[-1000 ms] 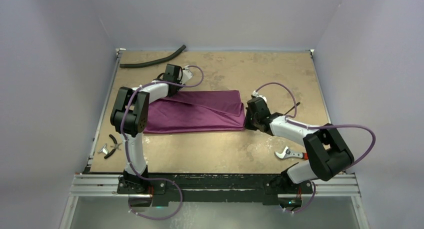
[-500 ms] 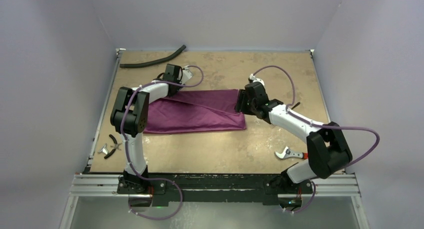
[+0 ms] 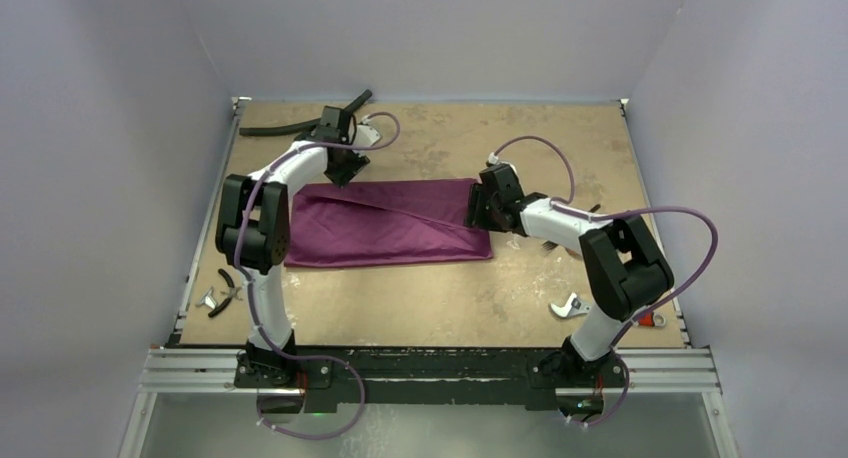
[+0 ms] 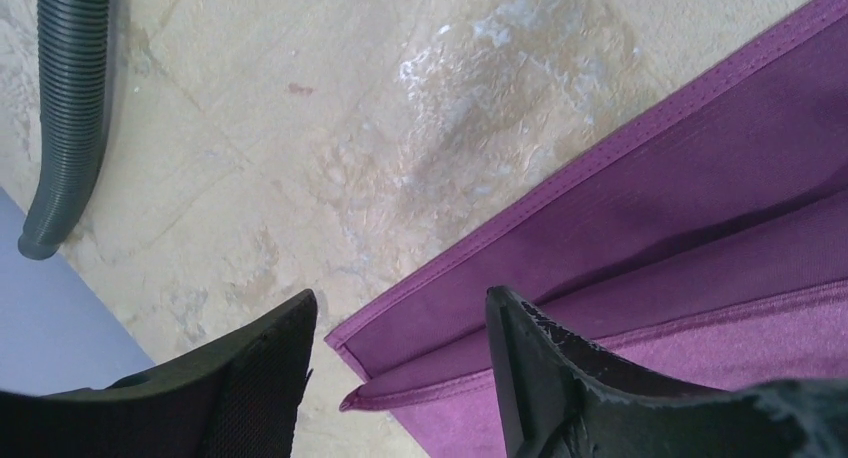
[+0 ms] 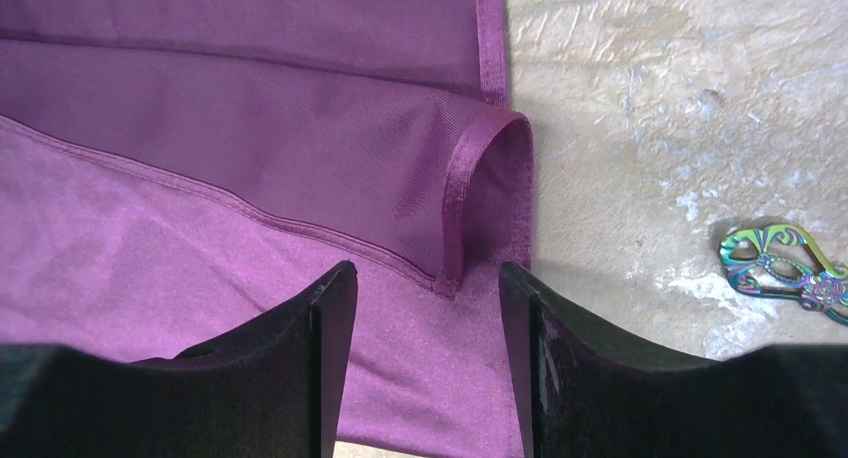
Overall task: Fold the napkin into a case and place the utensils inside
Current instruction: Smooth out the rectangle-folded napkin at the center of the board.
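The plum-purple napkin [image 3: 390,223] lies flat on the table, folded into a long strip with layered hems. My left gripper [image 3: 340,173] hovers over its far left corner; in the left wrist view the gripper [image 4: 400,313] is open, with the napkin [image 4: 650,208] corner lying between the spread fingers, untouched. My right gripper [image 3: 474,210] is at the strip's right end; in the right wrist view it [image 5: 425,273] is open above the napkin [image 5: 200,228], where a hem curls over in a loop. No case has been formed. I cannot make out the utensils clearly.
A black ribbed hose [image 3: 300,126] lies along the far left edge, also seen as the hose [image 4: 70,98]. Small pliers [image 3: 225,290] sit near the left edge. A red-handled wrench [image 3: 572,305] lies by the right arm. A small iridescent ornate metal piece [image 5: 785,268] rests right of the napkin.
The right gripper opened, let go of the napkin's right end and shifted farther back along that edge. The left gripper lifted off the far left corner and opened wider.
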Tool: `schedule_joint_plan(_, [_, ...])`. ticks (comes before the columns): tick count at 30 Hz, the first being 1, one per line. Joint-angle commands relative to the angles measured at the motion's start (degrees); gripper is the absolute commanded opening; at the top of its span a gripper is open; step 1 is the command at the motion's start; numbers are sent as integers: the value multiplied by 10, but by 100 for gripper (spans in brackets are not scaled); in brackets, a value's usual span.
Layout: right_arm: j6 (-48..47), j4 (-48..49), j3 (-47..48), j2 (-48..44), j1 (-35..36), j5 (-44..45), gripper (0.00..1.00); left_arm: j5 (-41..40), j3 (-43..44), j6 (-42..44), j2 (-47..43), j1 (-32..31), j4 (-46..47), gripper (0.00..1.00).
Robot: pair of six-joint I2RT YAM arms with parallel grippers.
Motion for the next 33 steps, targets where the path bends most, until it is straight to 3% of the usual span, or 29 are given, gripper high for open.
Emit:
schedule_joint_plan(1, [-9, 32, 19, 1, -8, -21, 57, 32, 22, -9, -40, 16, -49, 62])
schedule_joint_plan(9, [-3, 65, 30, 31, -28, -57, 52, 66, -25, 14, -71, 13, -79, 61])
schedule_joint_plan(16, [13, 80, 42, 29, -56, -132, 50, 70, -99, 55, -120, 10, -70, 61])
schedule_joint_plan(22, [63, 90, 59, 46, -79, -202, 49, 71, -103, 66, -119, 8, -61, 60])
schedule_joint_plan(27, [104, 98, 70, 80, -97, -237, 42, 69, -110, 73, -111, -16, -38, 59])
schedule_joint_plan(33, [169, 125, 59, 92, -123, -238, 43, 70, -107, 68, -103, -65, -30, 59])
